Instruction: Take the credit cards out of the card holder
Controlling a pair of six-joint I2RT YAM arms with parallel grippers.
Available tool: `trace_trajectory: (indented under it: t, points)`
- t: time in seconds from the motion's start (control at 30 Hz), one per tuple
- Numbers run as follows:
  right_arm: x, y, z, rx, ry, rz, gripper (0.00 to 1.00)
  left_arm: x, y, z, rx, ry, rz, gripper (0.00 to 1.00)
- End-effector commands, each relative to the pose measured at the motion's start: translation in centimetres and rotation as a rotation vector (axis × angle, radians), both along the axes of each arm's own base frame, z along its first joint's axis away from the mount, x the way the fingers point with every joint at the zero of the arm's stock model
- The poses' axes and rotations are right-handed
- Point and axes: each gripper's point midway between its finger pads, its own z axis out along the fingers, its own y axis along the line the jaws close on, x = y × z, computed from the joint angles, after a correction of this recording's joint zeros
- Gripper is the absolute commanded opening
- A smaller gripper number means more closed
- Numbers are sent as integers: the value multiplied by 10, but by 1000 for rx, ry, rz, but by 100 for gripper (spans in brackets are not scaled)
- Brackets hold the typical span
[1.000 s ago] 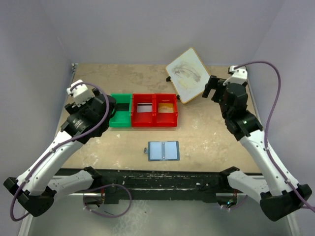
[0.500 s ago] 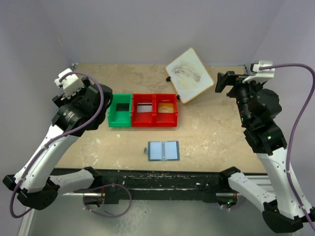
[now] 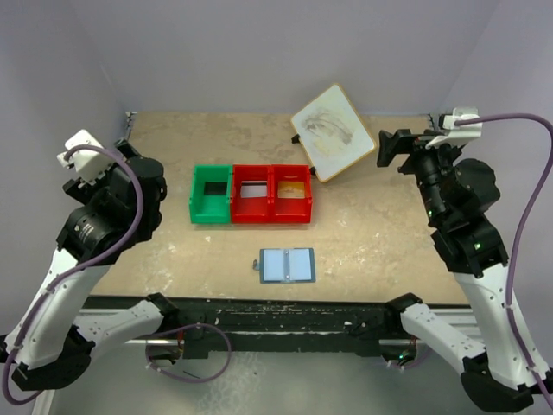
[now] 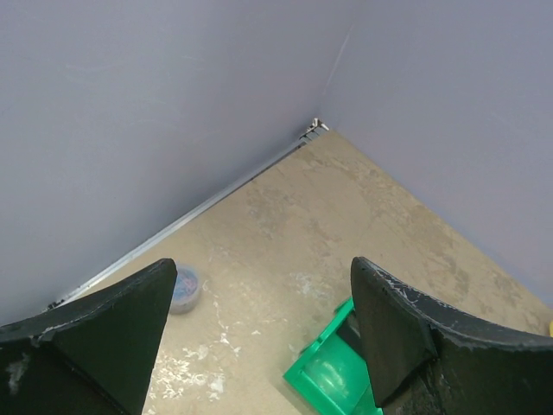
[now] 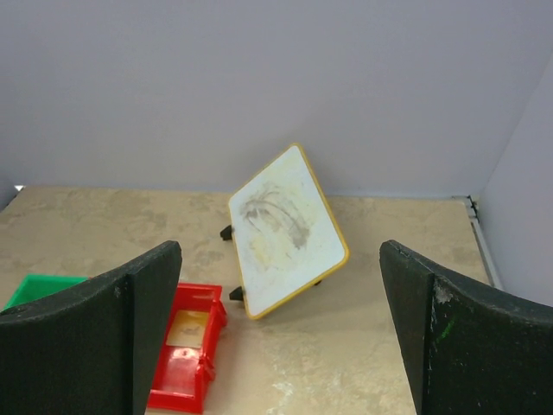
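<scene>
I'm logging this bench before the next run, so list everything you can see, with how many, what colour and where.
Card holder: one, pale blue inside, lying open near the front edge, centre.
Grey-white card: one, in the left red bin.
Tan-orange card: one, in the right red bin.
Red bins: two, side by side, mid-table.
Green bin: one, directly left of the red ones; dark inside, contents unclear.
Whiteboard: one, white with a wood rim, propped tilted at the back right.
Small round thing: one, grey-blue, by the left wall; too blurred to name.
Table: one, tan.
Left jaws: one pair, black, open and empty, raised at the left.
Right jaws: one pair, black, open and empty, raised at the back right.
</scene>
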Motion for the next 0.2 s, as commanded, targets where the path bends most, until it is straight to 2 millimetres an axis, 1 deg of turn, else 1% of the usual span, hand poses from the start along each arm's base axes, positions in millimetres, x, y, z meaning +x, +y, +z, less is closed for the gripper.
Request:
trace_trajectory:
  t: [0.0,0.17]
  points:
    - [-5,-7,21,3,-56,-26,100,3,1,3,15,-11,16,80]
    - [-2,-7,10,7,-28,-32,100,4,0,5,13,-19,15,80]
